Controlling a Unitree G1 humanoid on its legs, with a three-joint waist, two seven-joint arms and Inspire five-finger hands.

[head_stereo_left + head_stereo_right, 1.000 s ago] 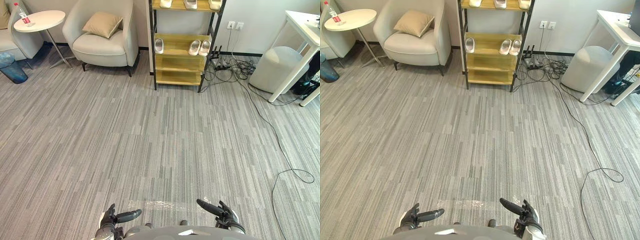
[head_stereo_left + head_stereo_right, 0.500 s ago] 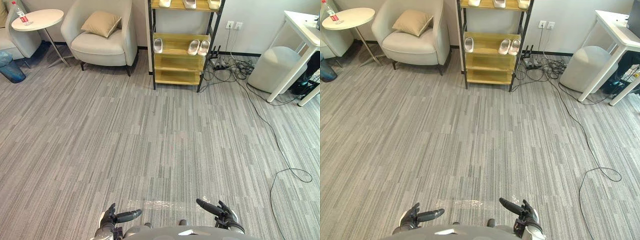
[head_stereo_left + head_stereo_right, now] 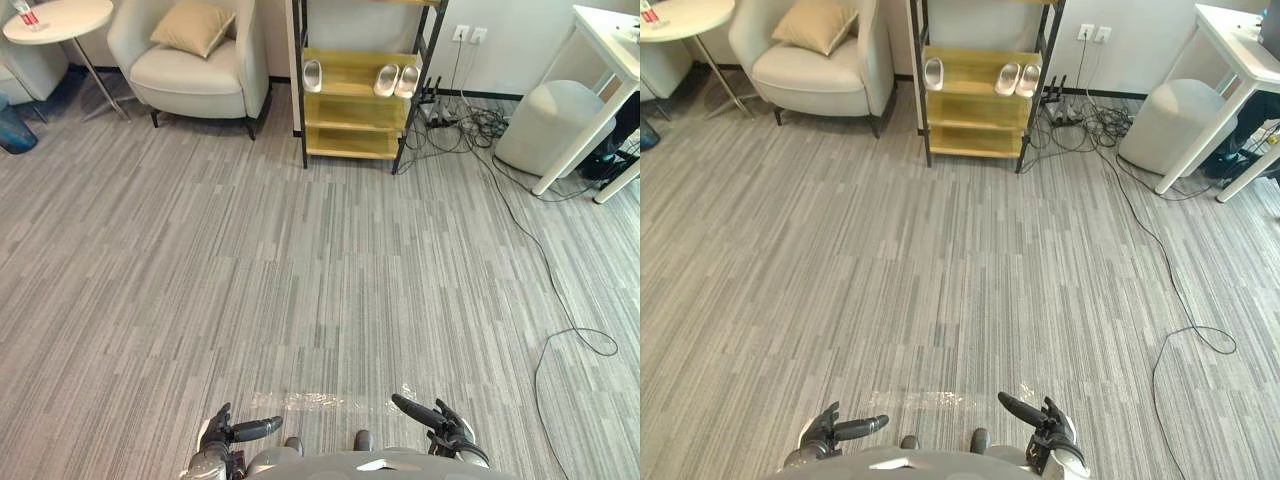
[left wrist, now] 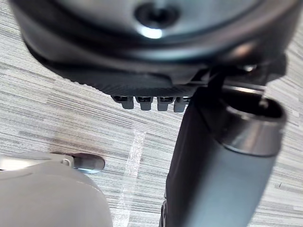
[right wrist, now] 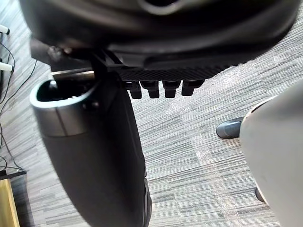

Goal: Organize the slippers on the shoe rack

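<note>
The wooden shoe rack (image 3: 355,100) with a black frame stands far ahead against the wall. On its upper visible shelf lies one white slipper (image 3: 313,74) at the left and a pair of white slippers (image 3: 397,80) at the right; the lower shelves are bare. My left hand (image 3: 222,434) and right hand (image 3: 445,425) hang low at the near edge of the view, well away from the rack. Both are open and hold nothing, thumbs pointing inward. The left wrist view shows my left hand (image 4: 142,56) above the carpet, and the right wrist view shows my right hand (image 5: 161,47) likewise.
A beige armchair (image 3: 190,70) with a cushion stands left of the rack, with a round white side table (image 3: 55,18) beyond it. A grey pouf (image 3: 538,125) and a white desk (image 3: 610,40) stand at the right. Black cables (image 3: 560,330) trail over the carpet there.
The whole picture has shifted: the rack and furniture sit higher and the rack's top shelf has left the view. Both hands stay as they were.
</note>
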